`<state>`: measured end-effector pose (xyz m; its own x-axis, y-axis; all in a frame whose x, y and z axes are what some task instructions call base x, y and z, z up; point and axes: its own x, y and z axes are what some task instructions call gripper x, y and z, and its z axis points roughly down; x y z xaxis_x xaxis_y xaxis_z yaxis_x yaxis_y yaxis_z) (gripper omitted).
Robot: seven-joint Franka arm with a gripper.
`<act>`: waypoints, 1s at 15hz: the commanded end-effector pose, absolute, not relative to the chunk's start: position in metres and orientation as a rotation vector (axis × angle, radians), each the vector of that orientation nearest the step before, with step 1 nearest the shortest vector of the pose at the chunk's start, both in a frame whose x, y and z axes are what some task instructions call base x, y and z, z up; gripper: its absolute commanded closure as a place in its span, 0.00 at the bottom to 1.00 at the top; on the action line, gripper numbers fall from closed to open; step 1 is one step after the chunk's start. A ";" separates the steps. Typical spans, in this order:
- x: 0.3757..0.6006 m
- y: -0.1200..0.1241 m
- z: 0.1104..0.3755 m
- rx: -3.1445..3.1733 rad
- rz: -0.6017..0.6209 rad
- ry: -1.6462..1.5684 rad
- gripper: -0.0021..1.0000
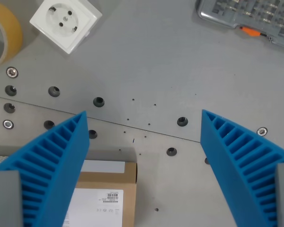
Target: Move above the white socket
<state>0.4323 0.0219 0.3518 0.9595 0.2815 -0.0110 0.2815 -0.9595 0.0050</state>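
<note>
**Hand spread wide, socket at upper left**

One grey tabletop [151, 61] with bolt holes fills the wrist view. One cardboard box [109, 189] lies at the bottom edge, one bit case [248, 19] at the top right, one white socket [65, 20] at the upper left, one tape roll [4, 33] just beside it. The hand [144, 165] hangs over bare tabletop, its two blue fingers [52, 165] well apart, holding nothing.

Grey metal table [161, 66] with bolt holes holds a white socket [65, 21], tape roll [4, 33], bit set case [251, 19] and cardboard box [102, 194].
</note>
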 end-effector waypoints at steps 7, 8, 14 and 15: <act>0.432 0.023 0.353 3.097 -0.004 0.487 0.00; 0.432 0.023 0.352 3.093 -0.002 0.506 0.00; 0.433 0.028 0.343 3.068 0.029 0.642 0.00; 0.433 0.029 0.341 3.062 0.039 0.665 0.00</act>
